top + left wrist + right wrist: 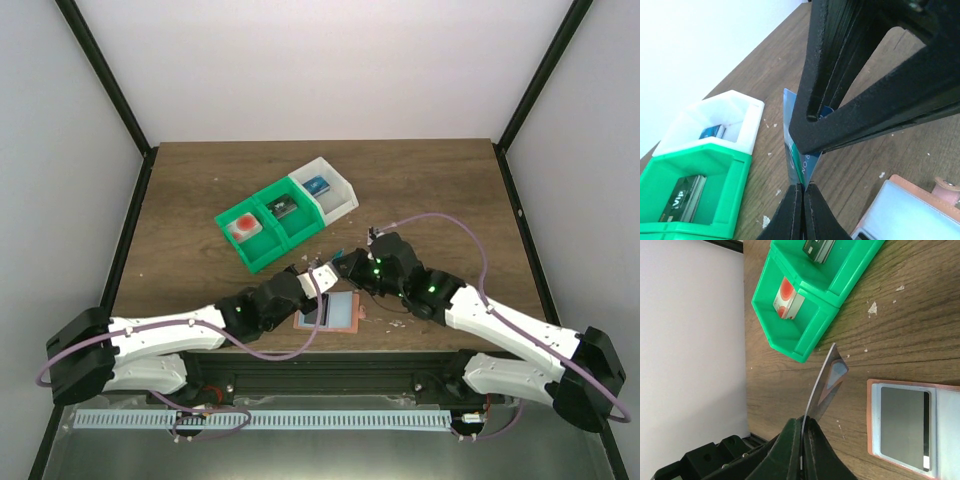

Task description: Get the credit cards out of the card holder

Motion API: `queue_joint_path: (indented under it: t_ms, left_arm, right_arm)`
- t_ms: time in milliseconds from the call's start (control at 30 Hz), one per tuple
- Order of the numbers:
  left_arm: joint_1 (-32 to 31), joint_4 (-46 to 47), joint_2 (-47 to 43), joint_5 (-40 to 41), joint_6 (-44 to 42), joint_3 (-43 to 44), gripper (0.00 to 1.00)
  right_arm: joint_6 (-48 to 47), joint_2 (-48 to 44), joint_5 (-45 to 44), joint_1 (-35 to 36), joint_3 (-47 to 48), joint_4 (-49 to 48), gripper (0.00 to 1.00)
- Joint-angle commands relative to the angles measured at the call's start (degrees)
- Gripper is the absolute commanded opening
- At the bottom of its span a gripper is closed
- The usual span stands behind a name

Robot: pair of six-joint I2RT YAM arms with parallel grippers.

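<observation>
One credit card (792,150), blue and thin, hangs on edge above the table between both grippers. My left gripper (803,192) is shut on its lower corner. My right gripper (803,427) is shut on the same credit card (826,377), which bows slightly. In the left wrist view the right gripper's black fingers (850,120) reach down onto the card from above. The card holder (349,314) lies open and flat near the table's front edge, just below the two grippers. Its salmon rim (870,415) frames a grey card (902,425) on a pale blue lining.
A three-compartment bin (262,248), two parts green and one white, stands behind the grippers. It holds red-spotted white cards (243,228), black cards (283,208) and blue cards (318,185). Small pale crumbs dot the wooden table (200,200).
</observation>
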State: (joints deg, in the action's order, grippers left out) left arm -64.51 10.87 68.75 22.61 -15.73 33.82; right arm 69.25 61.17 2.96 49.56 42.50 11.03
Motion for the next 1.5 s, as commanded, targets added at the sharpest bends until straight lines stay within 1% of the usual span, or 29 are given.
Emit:
queue_joint_path:
  t_ms: [0, 133, 267, 400, 467, 533, 767, 800, 833, 867, 900, 933, 967, 1033, 1067, 1100, 1167, 1233, 1267, 1300, 1400, 1467]
  left_arm:
    - [-1.52, 0.19, 1.8, 4.43, -6.27, -0.25, 0.0]
    - [-1.92, 2.14, 2.22, 5.78, -8.42, -0.8, 0.0]
    - [-2.57, 3.08, 3.11, 6.97, -9.51, -0.71, 0.0]
    - [-3.48, 3.19, 4.63, 7.76, -10.03, -0.39, 0.0]
    - [-3.67, 3.16, 5.1, 8.12, -10.16, -0.31, 0.0]
    - [-3.77, 3.25, 5.2, 8.31, -10.15, -0.4, 0.0]
    - [-3.79, 4.0, 4.2, 10.09, -7.89, -0.46, 0.0]
    - [-3.74, 4.27, 4.0, 10.32, -7.34, -0.53, 0.03]
    - [-3.77, 4.71, 3.88, 10.99, -6.54, -0.62, 0.13]
    - [-3.78, 4.64, 3.85, 11.83, -5.05, -0.47, 0.25]
    - [-3.66, 3.49, 3.86, 12.1, -3.15, 0.13, 0.36]
    - [-3.31, 0.22, 3.96, 11.59, -0.59, 1.12, 0.46]
    - [-2.89, -2.54, 4.01, 10.49, 2.05, 2.14, 0.52]
    - [-2.04, -6.08, 3.79, 7.3, 6.19, 3.32, 0.74]
    - [-1.86, -6.76, 3.31, 5.83, 7.73, 3.15, 0.82]
    - [-1.5, -7.14, 2.64, 4.01, 10.0, 2.6, 0.86]
    - [0.19, -7.46, 0.65, -0.11, 13.92, 1.45, 0.89]
    - [3.9, -6.87, -2.46, -5.79, 17.92, -0.24, 0.93]
    - [6.02, -6.53, -4.03, -9.01, 19.84, -1.19, 0.98]
    - [8.08, -6.41, -5.3, -12.26, 21.59, -1.87, 1.0]
    - [14.09, -6.83, -8.61, -22.15, 26.04, -3.06, 1.0]
    - [18.11, -6.71, -10.13, -27.36, 29.61, -3.58, 1.0]
  right_arm:
    - [-0.72, -0.27, -3.11, -0.5, 0.74, 0.58, 0.01]
    - [-0.53, -0.26, -3.95, -0.65, 1.54, 1.67, 0.01]
    - [-0.04, -0.19, -4.39, -0.95, 1.62, 1.97, 0.05]
    - [-0.42, 0.52, -3.53, -1.5, 1.7, 1.67, 0.11]
    - [-0.49, 0.5, -3.38, -1.7, 1.49, 1.55, 0.1]
    - [-0.8, 0.09, -3.76, -1.75, 1.0, 1.02, 0.01]
    - [-4.13, -1.32, -4.45, -1.83, -1.65, -2.7, 0.0]
    - [-4.79, -1.36, -4.38, -1.84, -2.11, -3.55, 0.0]
    - [-5.57, -1.36, -4.18, -1.84, -2.58, -4.5, 0.0]
    - [-6.34, -1.42, -4.11, -1.84, -3.1, -5.41, 0.0]
    - [-7.2, -1.48, -4.36, -1.83, -3.39, -6.15, 0.0]
    - [-7.73, -1.61, -4.9, -1.82, -3.73, -6.59, 0.01]
    - [-8.24, -1.75, -5.8, -1.83, -3.98, -6.63, 0.01]
    - [-9.58, -1.98, -7.65, -1.92, -4.1, -6.65, 0.01]
    - [-10.31, -2.0, -8.69, -2.04, -3.98, -6.33, 0.01]
    - [-11.2, -1.98, -9.57, -2.27, -3.88, -6.11, 0.01]
    - [-13.99, -2.01, -9.71, -3.51, -4.08, -7.0, 0.01]
    - [-18.57, -2.18, -6.25, -5.73, -4.61, -9.66, 0.01]
    - [-20.86, -2.26, -4.16, -6.93, -5.27, -11.31, 0.01]
    - [-22.96, -2.4, -2.27, -8.06, -5.81, -13.32, 0.01]
    - [-29.54, -2.23, 3.31, -10.84, -6.88, -18.41, 0.01]
    - [-32.0, -0.58, 6.64, -12.66, -6.0, -20.15, 0.0]
